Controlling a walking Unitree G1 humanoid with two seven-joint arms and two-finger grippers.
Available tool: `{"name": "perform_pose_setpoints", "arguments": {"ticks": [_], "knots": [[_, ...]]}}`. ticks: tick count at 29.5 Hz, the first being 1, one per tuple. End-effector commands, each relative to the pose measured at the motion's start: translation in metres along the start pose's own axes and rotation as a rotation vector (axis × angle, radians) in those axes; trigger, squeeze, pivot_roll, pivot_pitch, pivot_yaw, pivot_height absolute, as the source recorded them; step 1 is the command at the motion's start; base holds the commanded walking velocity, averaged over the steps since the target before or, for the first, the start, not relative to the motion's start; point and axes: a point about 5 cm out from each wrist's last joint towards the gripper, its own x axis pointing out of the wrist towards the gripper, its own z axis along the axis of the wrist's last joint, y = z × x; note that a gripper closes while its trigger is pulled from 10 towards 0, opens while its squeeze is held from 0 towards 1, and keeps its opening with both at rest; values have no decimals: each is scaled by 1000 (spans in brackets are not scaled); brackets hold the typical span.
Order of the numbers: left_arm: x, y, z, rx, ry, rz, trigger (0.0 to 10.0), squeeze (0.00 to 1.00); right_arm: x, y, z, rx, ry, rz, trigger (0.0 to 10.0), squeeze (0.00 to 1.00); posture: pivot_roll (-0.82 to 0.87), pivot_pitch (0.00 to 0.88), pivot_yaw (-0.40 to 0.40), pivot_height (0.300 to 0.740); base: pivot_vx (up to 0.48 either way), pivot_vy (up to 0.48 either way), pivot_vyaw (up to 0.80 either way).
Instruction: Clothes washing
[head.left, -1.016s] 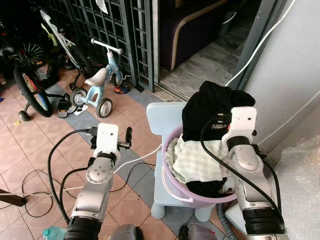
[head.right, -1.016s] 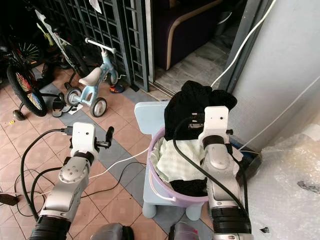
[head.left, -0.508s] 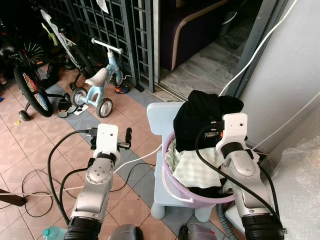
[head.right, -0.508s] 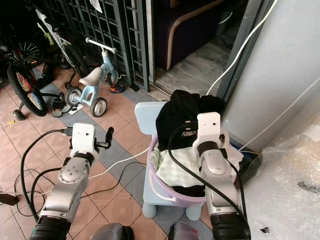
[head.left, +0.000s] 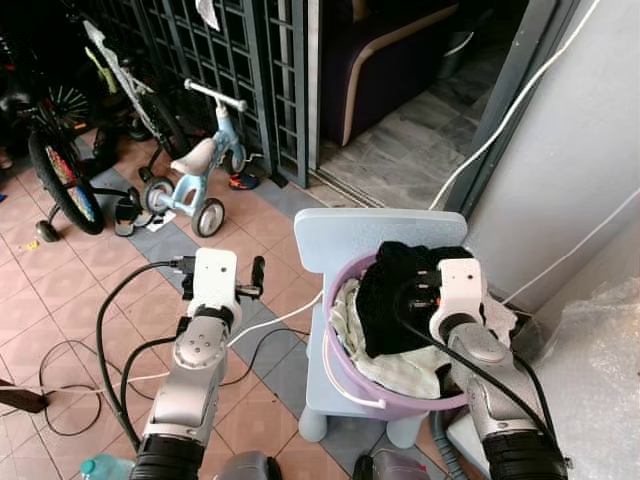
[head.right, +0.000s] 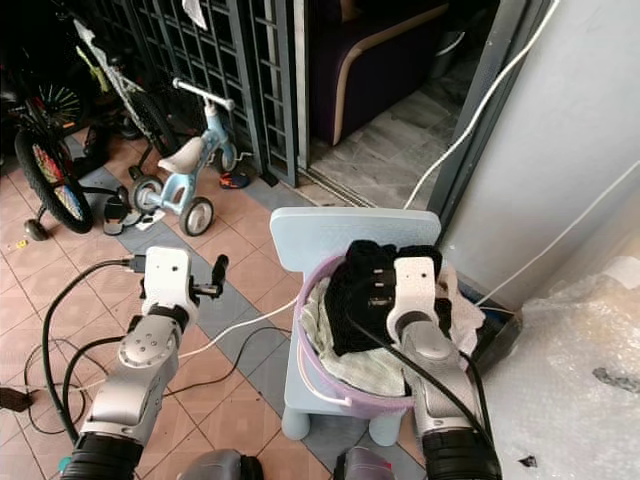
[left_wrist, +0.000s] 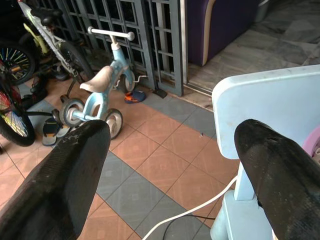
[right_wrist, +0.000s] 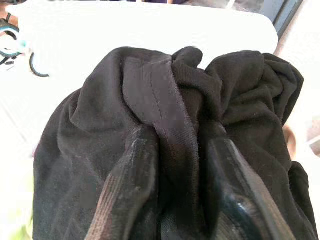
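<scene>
left eye view: a purple basin (head.left: 345, 385) stands on a pale blue child's chair (head.left: 345, 235) beside a grey wall, on a tiled floor (head.left: 80, 290). inside the basin lies a white checked cloth (head.left: 400, 368), and a black garment (head.left: 385, 295) sits bunched on top of it, low over the rim. the right gripper (head.left: 415, 298) is down at the garment, its white wrist block just above the basin's far side; its jaws are buried in the black fabric. the left gripper (head.left: 255, 275) is held out over the floor to the left of the chair, well apart from the basin. a white cable (head.left: 270, 322) runs across the tiles under it. further back stand a small blue balance bike (head.left: 195, 170) and a larger bicycle (head.left: 50, 170) against a dark metal grille (head.left: 200, 60)

right eye view: the same scene, with crinkled plastic wrap (head.right: 560, 380) at the right edge by the wall

left wrist view: the left jaws are spread wide, with nothing between the two black fingers (left_wrist: 65, 175); past them are the balance bike, the grille and the back of the blue chair

right wrist view: the right jaws pinch a raised fold of the black garment between the two fingers (right_wrist: 132, 190), the cloth heaped all round them, with the pale chair back beyond
</scene>
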Motion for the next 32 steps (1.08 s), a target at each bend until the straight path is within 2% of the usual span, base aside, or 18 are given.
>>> {"name": "perform_pose_setpoints", "arguments": {"ticks": [1,2,3,4,5,6,7,8,15,19,25,26,28,29,32], "knots": [[-1,2,-2,6,9,6,10000,0,1,4,5,1,-9,17,10000,875,-76,4,22,740,0,0,0],[-1,2,-1,6,9,5,10000,0,1,5,5,0,-7,21,10000,353,-76,4,22,740,0,0,0],[-1,2,-1,6,9,5,10000,0,1,5,5,-2,-1,26,10000,0,-76,4,22,740,0,0,0],[-1,2,-1,6,9,5,10000,0,1,6,5,-6,7,31,10000,0,-76,4,22,740,0,0,0],[-1,2,-1,5,9,5,10000,0,1,6,4,-6,20,37,4510,0,-76,5,21,740,0,0,0],[-1,2,-1,5,9,5,10000,0,1,7,4,-3,23,39,4510,0,-76,5,21,740,0,0,0],[-1,2,-1,5,9,5,10000,0,1,7,3,-1,25,41,2863,0,-76,5,21,740,0,0,0],[-1,2,-1,5,9,6,10000,0,1,5,3,-10,30,39,0,0,-75,5,19,740,0,0,0],[-1,2,-1,3,7,10,10000,0,4,-3,16,8,-15,-1,0,0,-77,6,15,740,0,0,0],[0,2,-1,2,4,11,10000,0,7,-10,53,71,-191,-41,0,0,-75,4,16,740,0,0,0],[1,3,0,4,2,11,10000,0,3,-18,102,154,-408,-33,0,0,-76,2,18,740,0,0,0],[1,3,0,4,2,11,10000,0,3,-18,102,154,-408,-33,0,0,-76,2,18,740,0,0,0],[1,2,0,4,1,9,10000,0,0,-21,124,197,-494,-18,0,0,-76,0,18,740,0,0,0],[1,2,0,4,1,9,10000,0,0,-21,124,197,-494,-18,0,0,-76,0,18,740,0,0,0],[2,2,1,4,0,8,10000,0,-5,-19,143,225,-563,7,0,0,-76,0,20,740,0,0,0]]}}
